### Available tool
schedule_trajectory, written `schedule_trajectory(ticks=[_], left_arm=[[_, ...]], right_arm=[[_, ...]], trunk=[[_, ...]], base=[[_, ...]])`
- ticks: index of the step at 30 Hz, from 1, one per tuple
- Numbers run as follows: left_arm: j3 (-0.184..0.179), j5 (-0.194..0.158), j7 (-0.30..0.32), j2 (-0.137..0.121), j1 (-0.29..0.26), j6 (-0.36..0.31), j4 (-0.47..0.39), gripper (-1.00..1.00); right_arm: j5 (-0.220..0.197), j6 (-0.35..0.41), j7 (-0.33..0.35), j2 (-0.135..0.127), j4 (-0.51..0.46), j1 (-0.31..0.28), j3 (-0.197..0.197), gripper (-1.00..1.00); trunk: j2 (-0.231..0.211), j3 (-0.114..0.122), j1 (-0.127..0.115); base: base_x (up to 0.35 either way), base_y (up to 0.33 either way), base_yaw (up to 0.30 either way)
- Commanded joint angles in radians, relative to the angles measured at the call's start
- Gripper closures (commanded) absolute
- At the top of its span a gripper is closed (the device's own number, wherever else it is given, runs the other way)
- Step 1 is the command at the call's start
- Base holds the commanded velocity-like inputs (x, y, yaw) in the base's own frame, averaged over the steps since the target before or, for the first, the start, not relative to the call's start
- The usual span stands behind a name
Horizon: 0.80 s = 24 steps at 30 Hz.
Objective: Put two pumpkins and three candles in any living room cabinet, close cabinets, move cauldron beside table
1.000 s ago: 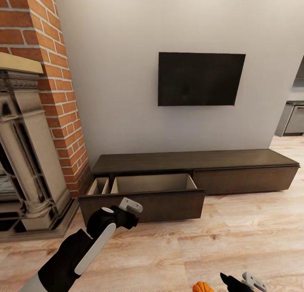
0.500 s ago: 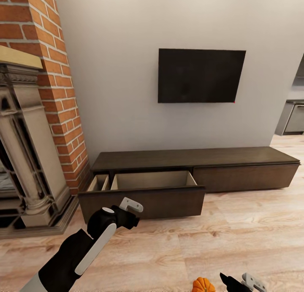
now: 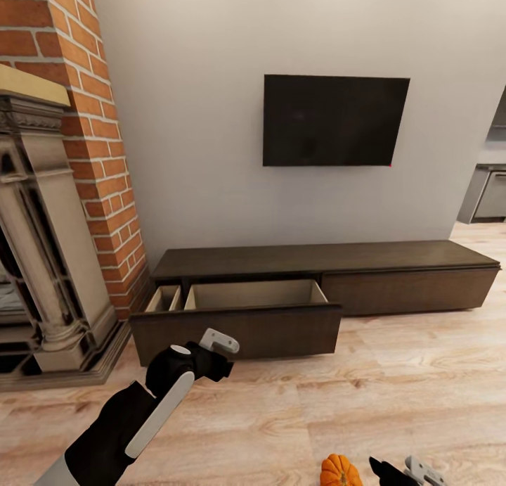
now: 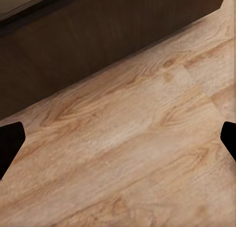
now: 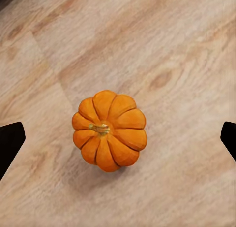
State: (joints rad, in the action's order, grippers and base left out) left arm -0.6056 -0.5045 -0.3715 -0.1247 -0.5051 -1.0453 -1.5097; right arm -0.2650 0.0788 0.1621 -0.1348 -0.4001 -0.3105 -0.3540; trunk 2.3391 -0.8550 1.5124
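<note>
Right wrist view: pumpkin [image 5: 109,130] on the floor [image 5: 187,49] between the wide-open, empty right hand [image 5: 118,143] (left hand [image 4: 118,143] likewise spread, empty).

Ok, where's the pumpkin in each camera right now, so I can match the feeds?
Head view: the pumpkin sits at the bottom edge, right of centre, on the wood floor, just left of the right gripper.
Right wrist view: it lies centred between the spread jaws, stem up.
Left wrist view: not in it.
Shared landmark: the pale floor planks, in all three views.
</note>
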Motion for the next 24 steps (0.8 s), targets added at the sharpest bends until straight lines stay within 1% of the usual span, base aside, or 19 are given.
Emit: schedule_trajectory(ticks=[1,5,9,10,13,14,17,20,23,24], left_arm=[[-0.002,-0.009,-0.01,0.001,-0.001,-0.002,-0.001,-1.0],[-0.003,-0.008,-0.011,0.007,-0.001,-0.002,-0.001,-1.0],[-0.003,-0.007,-0.011,0.009,-0.001,-0.002,-0.001,-1.0],[-0.003,-0.007,-0.011,0.009,-0.001,-0.002,-0.001,-1.0],[-0.002,-0.007,-0.011,0.01,-0.001,-0.002,-0.001,-1.0],[-0.003,-0.007,-0.011,0.011,-0.001,-0.002,-0.001,-1.0],[-0.003,-0.006,-0.012,0.013,-0.001,-0.002,-0.001,-1.0],[-0.003,-0.005,-0.012,0.013,-0.001,-0.002,-0.001,-1.0],[-0.003,-0.005,-0.012,0.014,-0.001,-0.002,-0.001,-1.0],[-0.003,-0.005,-0.012,0.014,-0.001,-0.002,-0.001,-1.0]], right_arm=[[-0.007,0.008,0.007,0.0,-0.001,-0.001,-0.006,-1.0],[-0.005,0.013,0.017,0.0,-0.002,-0.003,0.0,-1.0],[-0.005,0.025,0.087,-0.008,-0.002,-0.009,0.012,-1.0],[-0.005,0.046,0.107,-0.011,-0.003,-0.026,0.013,-1.0],[-0.006,0.103,0.129,-0.02,-0.004,-0.067,0.014,-1.0],[-0.007,0.146,0.14,-0.025,-0.002,-0.092,0.014,-1.0],[-0.011,0.2,0.157,-0.027,-0.003,-0.123,0.015,-1.0],[-0.014,0.218,0.175,-0.027,-0.001,-0.133,0.016,-1.0],[-0.016,0.23,0.216,-0.031,0.001,-0.139,0.012,-1.0],[-0.016,0.233,0.23,-0.032,0.002,-0.14,0.01,-1.0]], trunk=[[0.008,-0.004,0.004],[0.036,-0.017,0.019],[0.064,-0.029,0.034],[0.071,-0.032,0.038],[0.092,-0.042,0.05],[0.099,-0.045,0.054],[0.12,-0.054,0.065],[0.141,-0.064,0.077],[0.161,-0.073,0.088],[0.161,-0.077,0.088]], base=[[0.0,0.0,0.0],[0.0,0.0,0.0],[0.0,0.0,0.0],[0.0,0.0,0.0],[0.0,0.0,0.0],[0.0,0.0,0.0],[0.0,0.0,0.0],[0.0,0.0,0.0],[0.0,0.0,0.0],[0.0,0.0,0.0]])
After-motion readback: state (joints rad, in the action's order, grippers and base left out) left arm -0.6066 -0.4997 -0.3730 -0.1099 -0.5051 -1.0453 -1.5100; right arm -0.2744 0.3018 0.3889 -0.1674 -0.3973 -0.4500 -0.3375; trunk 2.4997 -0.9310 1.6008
